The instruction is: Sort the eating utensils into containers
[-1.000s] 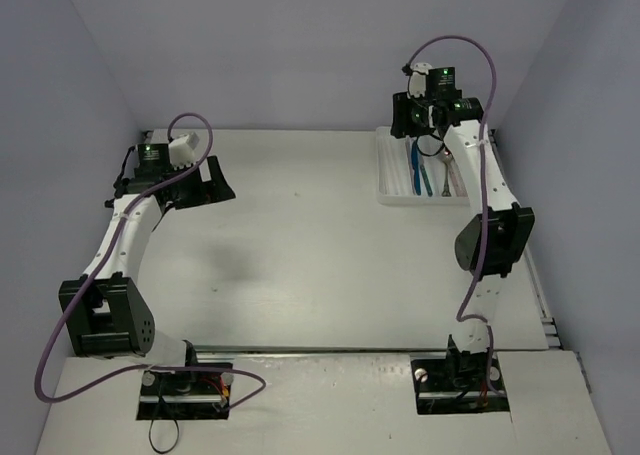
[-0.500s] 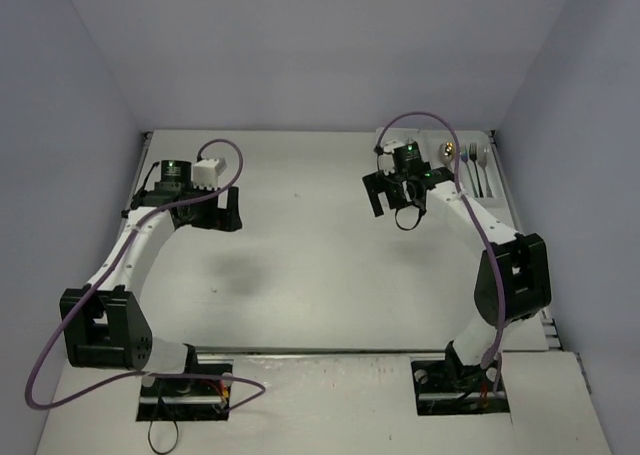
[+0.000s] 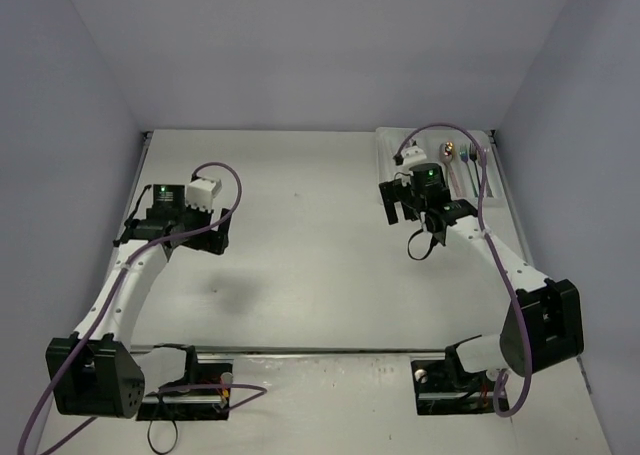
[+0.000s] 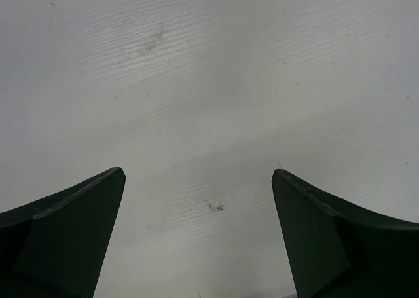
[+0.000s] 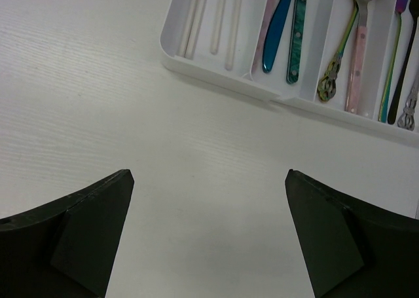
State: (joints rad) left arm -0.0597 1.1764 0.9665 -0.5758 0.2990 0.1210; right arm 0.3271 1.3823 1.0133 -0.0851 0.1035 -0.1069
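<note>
The left fingers [image 4: 98,200] are spread wide with nothing between them. They hang over bare bench [image 4: 216,82] on its 9 o'clock side. The right fingers [image 5: 108,200] are spread just as wide and hold nothing, hovering over the bench just off the tray's 7 o'clock corner. The tray [image 5: 216,74] lies flat at the bench's 1 o'clock corner. Going across it toward 3 o'clock, one slot holds pale sticks [image 5: 217,19], the next a pink piece [image 5: 264,29], a blue knife [image 5: 277,26] and a teal knife [image 5: 298,36], the next two spoons [image 5: 357,55], and the last the forks [image 5: 393,62]. All lie lengthwise in their slots.
</note>
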